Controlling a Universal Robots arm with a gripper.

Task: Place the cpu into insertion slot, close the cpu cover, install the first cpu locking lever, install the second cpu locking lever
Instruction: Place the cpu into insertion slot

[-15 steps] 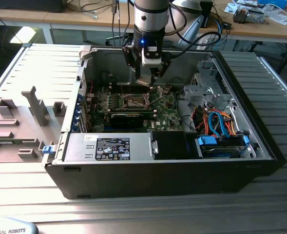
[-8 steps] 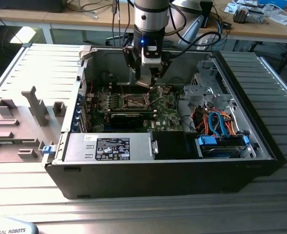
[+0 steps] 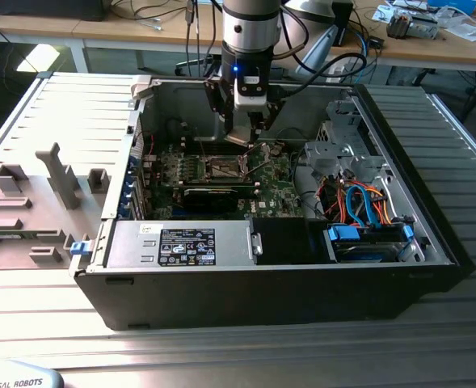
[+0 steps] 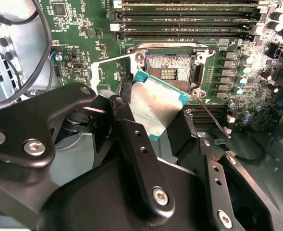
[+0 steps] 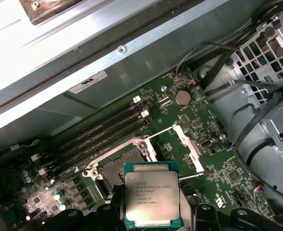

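My gripper (image 3: 246, 133) hangs inside the open computer case, just above the motherboard. It is shut on the cpu (image 4: 155, 105), a flat square chip with a silvery top and a teal edge, pinched between two black fingers (image 4: 182, 132). The chip hovers tilted, close beside and slightly over one corner of the insertion slot (image 4: 170, 67). The slot is a dark square socket with a metal rim (image 5: 116, 168) and it lies bare. The cpu cover (image 5: 189, 148) stands swung open at the socket's side. A thin wire lever (image 4: 113, 59) sticks out, unlatched. In the first wrist view the cpu (image 5: 152, 192) shows its printed face.
Long memory slots (image 4: 189, 19) run beside the socket. A black card (image 3: 213, 196) lies in front of it, and a power supply (image 3: 181, 242) nearer the front. A drive cage with coloured cables (image 3: 367, 206) fills the exterior view's right. A grey fixture (image 3: 52, 186) stands outside, on the exterior view's left.
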